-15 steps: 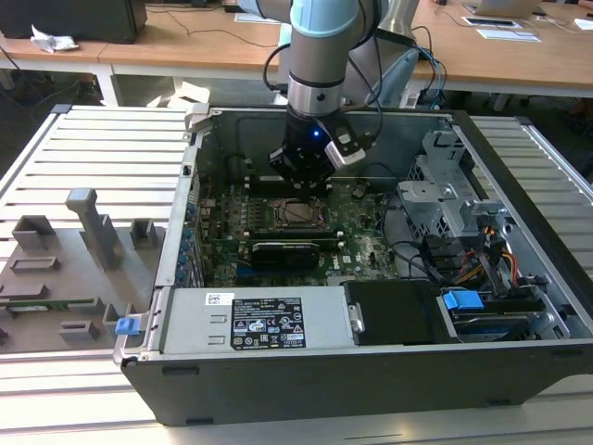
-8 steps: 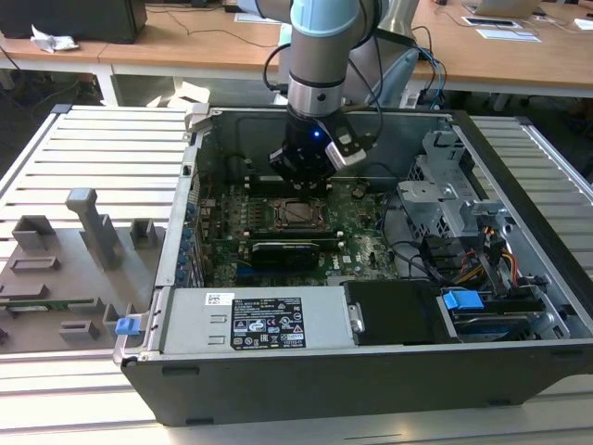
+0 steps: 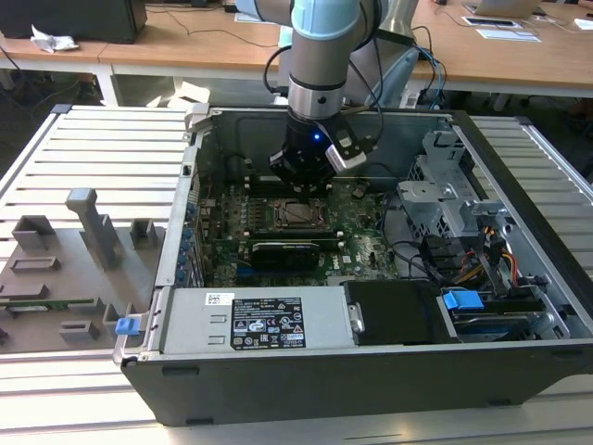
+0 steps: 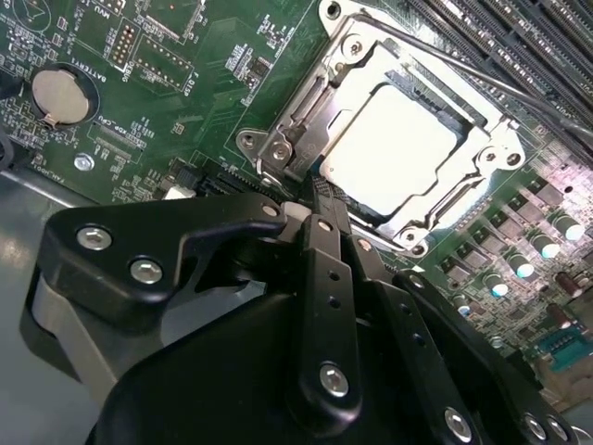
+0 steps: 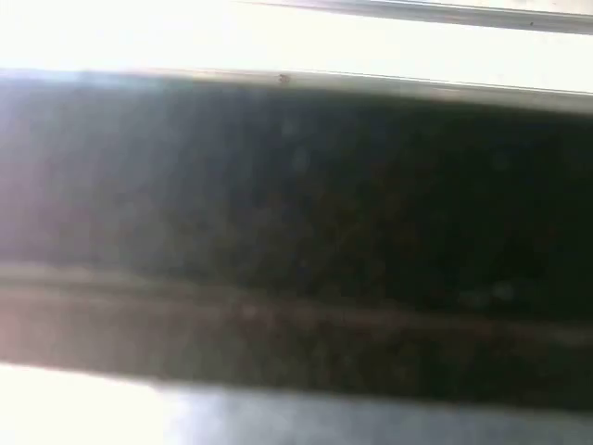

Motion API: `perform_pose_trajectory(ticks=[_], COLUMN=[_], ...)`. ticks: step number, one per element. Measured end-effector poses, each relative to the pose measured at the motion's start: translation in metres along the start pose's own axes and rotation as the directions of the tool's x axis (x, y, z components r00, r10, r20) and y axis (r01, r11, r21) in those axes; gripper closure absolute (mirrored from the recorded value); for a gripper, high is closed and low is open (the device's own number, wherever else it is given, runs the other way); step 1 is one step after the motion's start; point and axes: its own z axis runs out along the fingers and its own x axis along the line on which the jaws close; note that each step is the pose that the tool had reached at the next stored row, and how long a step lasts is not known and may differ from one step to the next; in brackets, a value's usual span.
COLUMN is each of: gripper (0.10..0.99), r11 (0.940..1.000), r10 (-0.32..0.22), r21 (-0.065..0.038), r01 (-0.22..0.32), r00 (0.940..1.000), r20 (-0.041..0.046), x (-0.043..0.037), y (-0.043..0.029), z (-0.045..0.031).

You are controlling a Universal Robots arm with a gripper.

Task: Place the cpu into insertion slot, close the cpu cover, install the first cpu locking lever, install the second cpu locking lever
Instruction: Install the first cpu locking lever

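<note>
The end effector (image 4: 320,209), fingers pressed together, noses at the corner of the cpu cover (image 4: 371,69); beyond, the cpu (image 4: 394,139) sits in the insertion slot (image 3: 298,212). A slip could scrape board parts or leave a lever unlatched

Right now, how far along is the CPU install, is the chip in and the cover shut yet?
Done: in the second wrist view the cpu sits in the insertion slot, and the cpu cover lies flat around it. In hand: the gripper is at the cover's edge, fingertips drawn together. Left: whether either locking lever is latched I cannot tell; one thin lever runs along the far side.
</note>
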Motion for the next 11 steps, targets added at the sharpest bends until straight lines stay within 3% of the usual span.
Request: perform_pose_trajectory(ticks=[4, 5, 8, 11], gripper=[0.98, 0.98, 0.98, 0.98], r11=[1.0, 0.9999, 0.9989, 0.9985], r10=[0.0, 0.0, 0.0, 0.0], r21=[-0.003, -0.017, -0.046, -0.055], r01=[0.0, 0.0, 0.0, 0.0], r00=[1.0, 1.0, 1.0, 1.0], r20=[0.0, 0.0016, 0.0041, 0.0043], x=[-0.0019, -0.0024, -0.0026, -0.0024], y=[0.0, 0.0004, 0.0007, 0.0001], z=[-0.0017, -0.002, -0.0026, -0.0055])
